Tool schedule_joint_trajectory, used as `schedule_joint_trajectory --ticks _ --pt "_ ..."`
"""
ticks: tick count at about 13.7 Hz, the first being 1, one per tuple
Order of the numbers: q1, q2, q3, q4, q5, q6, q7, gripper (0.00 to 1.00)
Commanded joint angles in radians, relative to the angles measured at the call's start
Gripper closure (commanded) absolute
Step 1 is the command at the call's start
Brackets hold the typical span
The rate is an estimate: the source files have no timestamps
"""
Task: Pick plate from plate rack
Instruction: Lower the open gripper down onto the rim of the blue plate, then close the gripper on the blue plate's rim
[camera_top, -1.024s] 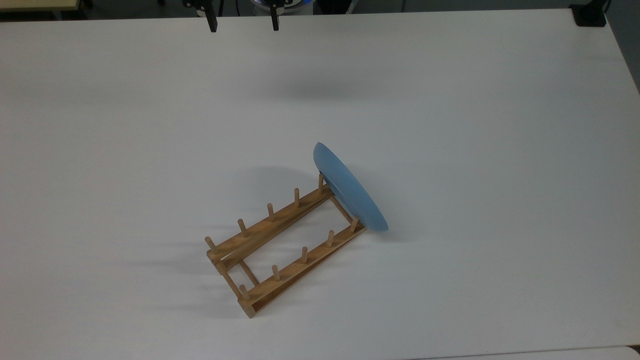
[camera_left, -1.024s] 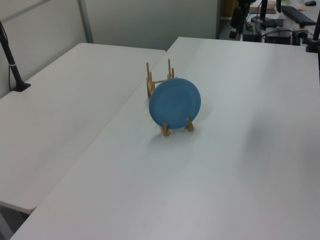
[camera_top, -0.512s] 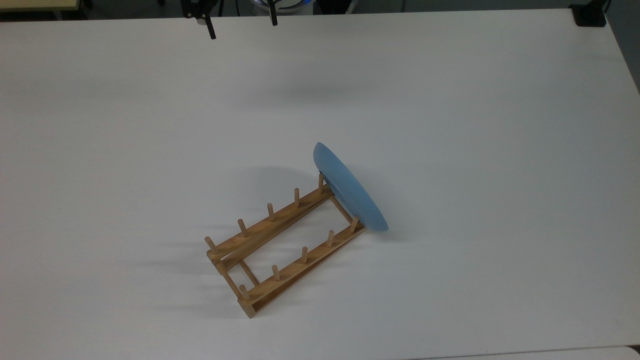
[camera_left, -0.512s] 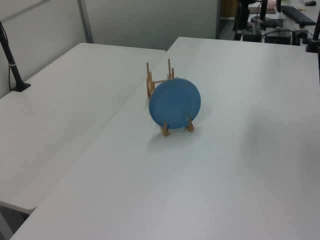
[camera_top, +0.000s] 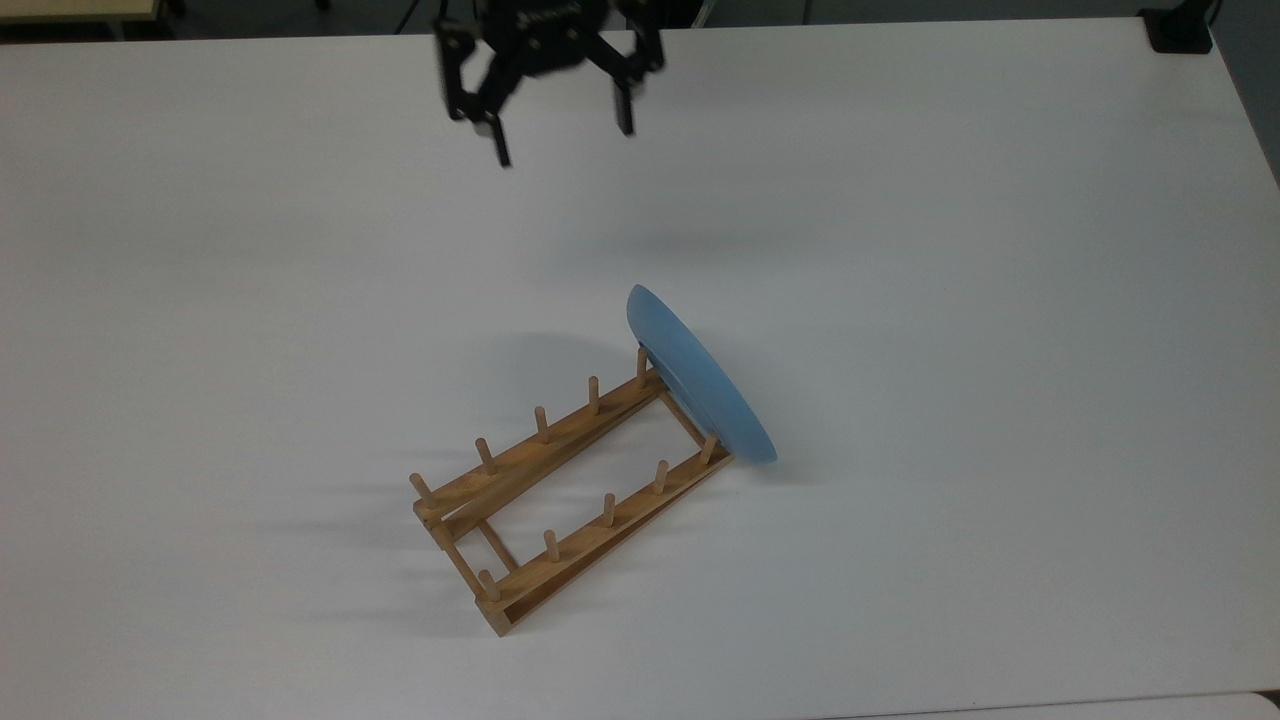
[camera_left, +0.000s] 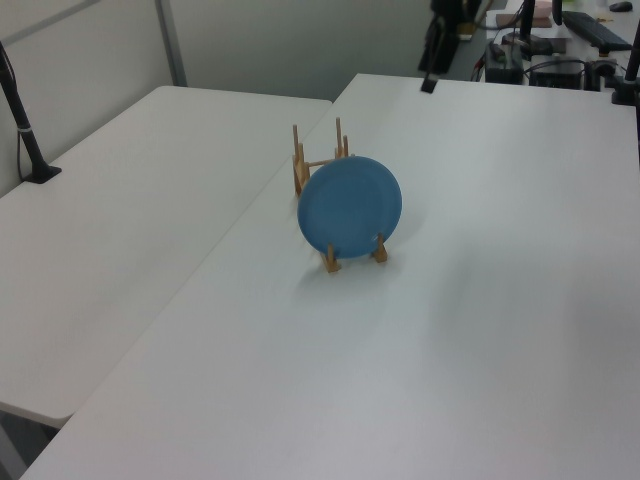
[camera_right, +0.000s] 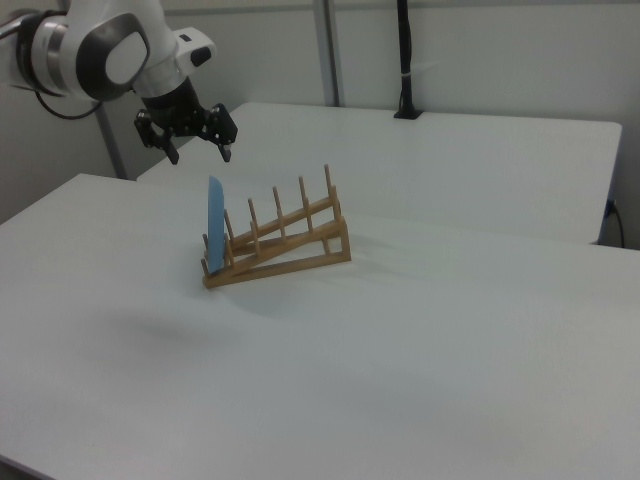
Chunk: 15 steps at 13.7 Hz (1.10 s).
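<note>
The plate (camera_top: 700, 375) stands on edge in the plate rack's (camera_top: 560, 490) end slot, at the top view's right; my gripper (camera_top: 560, 143) hangs above the table (camera_top: 1000, 300), well apart from both.

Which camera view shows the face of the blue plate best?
The left view: the blue plate faces the camera as a full disc. In the top view it appears slanted and narrow; in the right view it is nearly edge-on.

A white table (camera_top: 900, 250) carries a wooden plate rack (camera_top: 560, 490), which lies slantwise just below the top view's centre, running from 8 o'clock up to 2 o'clock. A blue plate (camera_top: 700, 380) stands on edge at the rack's 2 o'clock end. A second white table (camera_left: 120, 240) adjoins it.
</note>
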Motion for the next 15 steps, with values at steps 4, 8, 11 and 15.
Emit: schedule_joint_trajectory --ticks 4,8,11,15 --pt "0.134 0.166 -0.01 0.02 -0.169 0.206 0.216 0.01" --pt "0.163 0.249 -0.01 0.026 -0.301 0.269 0.312 0.02" --pt "0.166 0.291 -0.01 0.028 -0.358 0.309 0.358 0.02" --pt "0.166 0.311 -0.008 0.032 -0.366 0.322 0.406 0.48"
